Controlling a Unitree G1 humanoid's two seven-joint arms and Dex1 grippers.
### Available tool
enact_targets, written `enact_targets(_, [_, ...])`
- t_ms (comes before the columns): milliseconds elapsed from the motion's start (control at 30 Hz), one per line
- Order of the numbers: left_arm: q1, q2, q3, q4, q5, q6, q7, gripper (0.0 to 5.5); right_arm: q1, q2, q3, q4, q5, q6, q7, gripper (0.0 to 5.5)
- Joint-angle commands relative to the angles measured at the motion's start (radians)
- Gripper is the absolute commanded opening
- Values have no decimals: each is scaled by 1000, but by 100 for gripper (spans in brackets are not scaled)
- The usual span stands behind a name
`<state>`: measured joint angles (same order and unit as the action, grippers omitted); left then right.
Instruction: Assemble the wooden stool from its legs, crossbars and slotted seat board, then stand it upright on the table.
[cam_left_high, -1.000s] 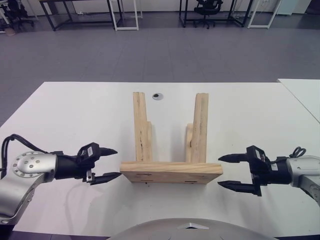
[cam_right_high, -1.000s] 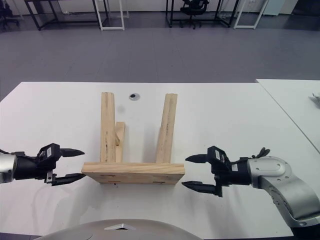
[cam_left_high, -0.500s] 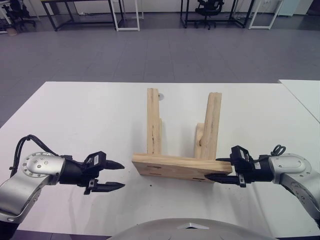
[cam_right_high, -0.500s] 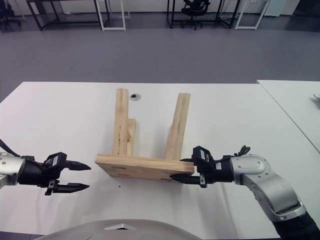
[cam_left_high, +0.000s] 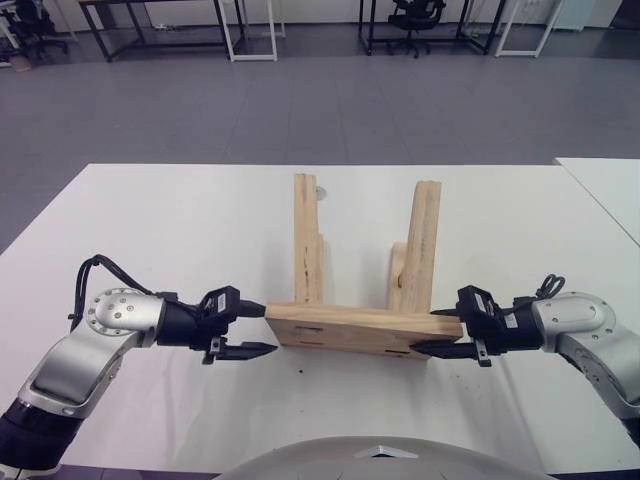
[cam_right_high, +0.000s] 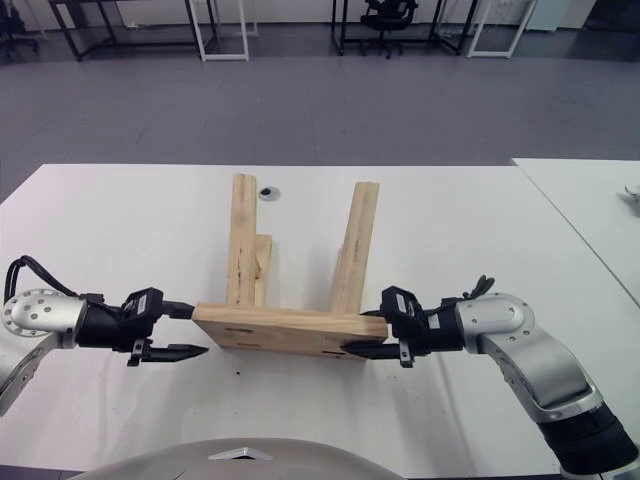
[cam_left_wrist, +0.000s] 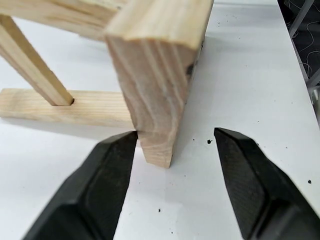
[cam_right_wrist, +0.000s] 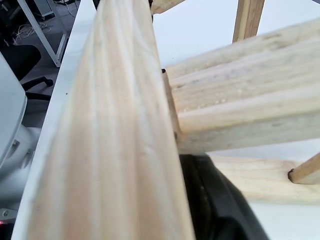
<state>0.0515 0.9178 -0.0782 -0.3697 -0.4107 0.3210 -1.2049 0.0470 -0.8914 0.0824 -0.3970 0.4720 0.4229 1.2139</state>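
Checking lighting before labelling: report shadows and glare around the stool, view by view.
Head views: even light, no glare on the table, only a faint shadow under the seat board. Left wrist view: soft shadow beside the board, within the left gripper. Right wrist view: evenly lit wood, no glare.

The stool (cam_left_high: 360, 332) is pale bare wood with visible grain. Left tool (cam_left_high: 266, 329) and right tool (cam_left_high: 428, 332) have matt black fingers (cam_left_wrist: 100, 190), probably plastic. The worktop (cam_left_high: 180, 220) is smooth white.
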Motion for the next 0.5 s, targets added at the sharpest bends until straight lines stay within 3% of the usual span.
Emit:
enact_targets(33, [-58, -32, -48, 39, 41, -33, -7, 283, -33, 14, 33, 11, 8, -13, 32, 159])
enact_targets(267, [-75, -40, -62, 70, 49, -53, -27, 283, -64, 26, 59, 50, -5, -40, 44, 158])
enact_targets(500, [-52, -41, -62, 16, -17, -35, -64, 165, -76, 37, 68, 77, -13, -57, 44, 157])
